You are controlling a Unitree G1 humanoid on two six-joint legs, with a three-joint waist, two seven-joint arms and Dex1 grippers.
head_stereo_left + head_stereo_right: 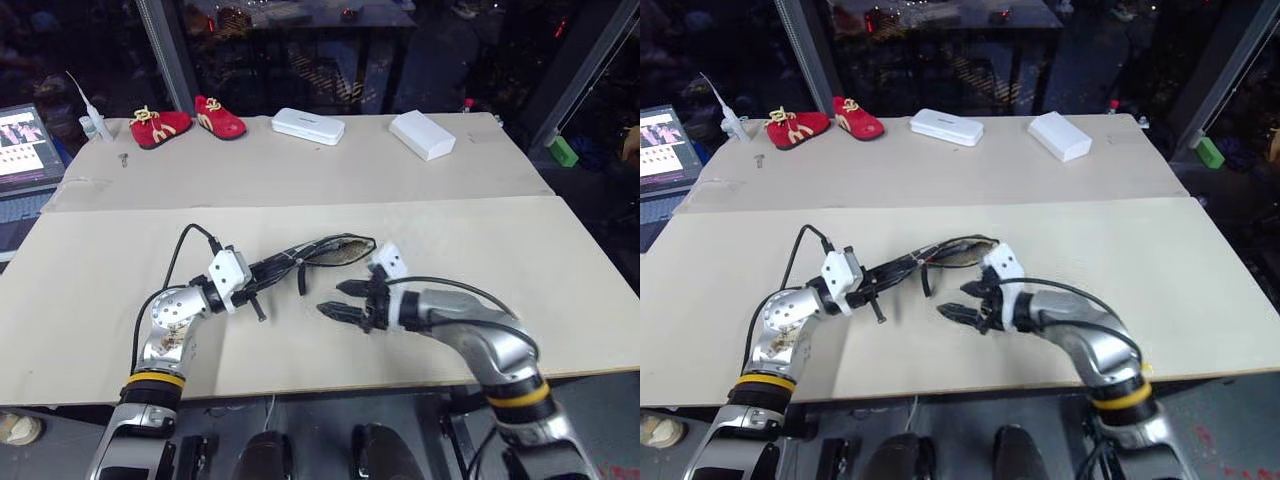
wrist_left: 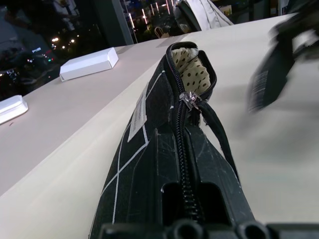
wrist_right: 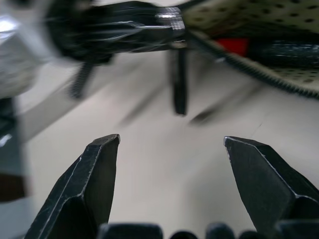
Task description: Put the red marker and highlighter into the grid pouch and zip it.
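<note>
Head view, left to right: laptop at the far left table edge, red shoes and two white boxes along the back board, green block off to the far right. Left gripper is clamped shut on the near end of the pouch, which is held just over the table near its middle, pointing toward the right arm. Pouch mouth is seen partly open at the far end in the left wrist view, dotted lining exposed, zipper pull and strap hanging part way along. Marker is glimpsed inside the opening in the right wrist view; highlighter cannot be made out, so whether it is in cannot be told. Right gripper sits just beside the pouch, jaws wide, nothing held. Step judged: zipping. Strap should be pinched close to the slider and drawn along the teeth toward the open end, with the left hold kept taut so the fabric does not bunch. Surface is plain beige board, seam across the middle; room behind is dark with glass and scattered lights.
</note>
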